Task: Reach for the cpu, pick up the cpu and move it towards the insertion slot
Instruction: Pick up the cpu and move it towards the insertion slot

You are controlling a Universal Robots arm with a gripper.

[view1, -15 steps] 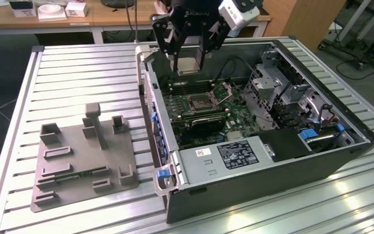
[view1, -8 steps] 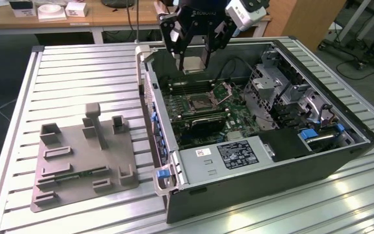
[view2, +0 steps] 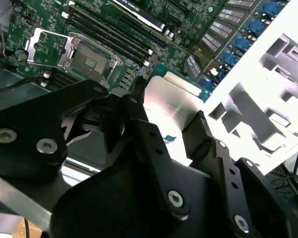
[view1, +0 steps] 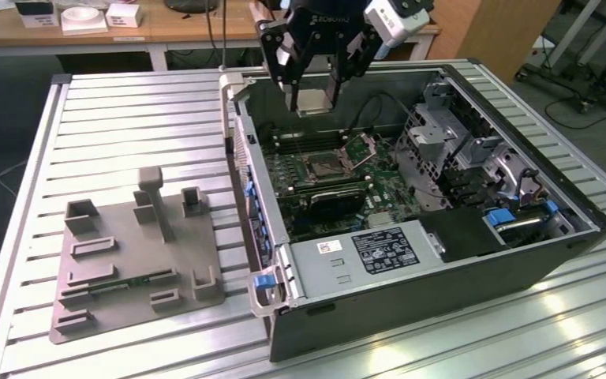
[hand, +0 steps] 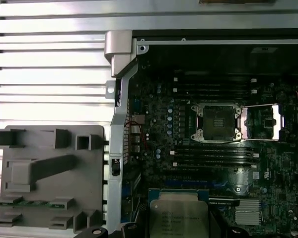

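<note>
My gripper (view1: 315,88) hangs above the back of the open computer case (view1: 409,300), shut on the cpu (view1: 314,103), a thin square chip with a silvery top. Both wrist views show the chip held flat between the black fingers (view2: 139,129): the cpu (view2: 170,105) with its grey top, the cpu (hand: 179,218) with pale edges. The insertion slot (view1: 320,166) lies below and nearer on the green motherboard, its metal flap (view1: 364,147) hinged up and its dark centre bare. The slot (hand: 216,121) and flap (hand: 262,122) appear side by side in the first wrist view; the slot (view2: 89,62) is beyond the chip in the second.
A grey plastic tray (view1: 135,253) with recesses lies on the ribbed metal table (view1: 124,118) on the exterior view's left, holding a narrow green circuit strip (view1: 124,284). Inside the case are memory slots (hand: 213,153), drive cages (view1: 461,150) and a power supply (view1: 377,249). The case wall (view1: 245,181) stands between tray and motherboard.
</note>
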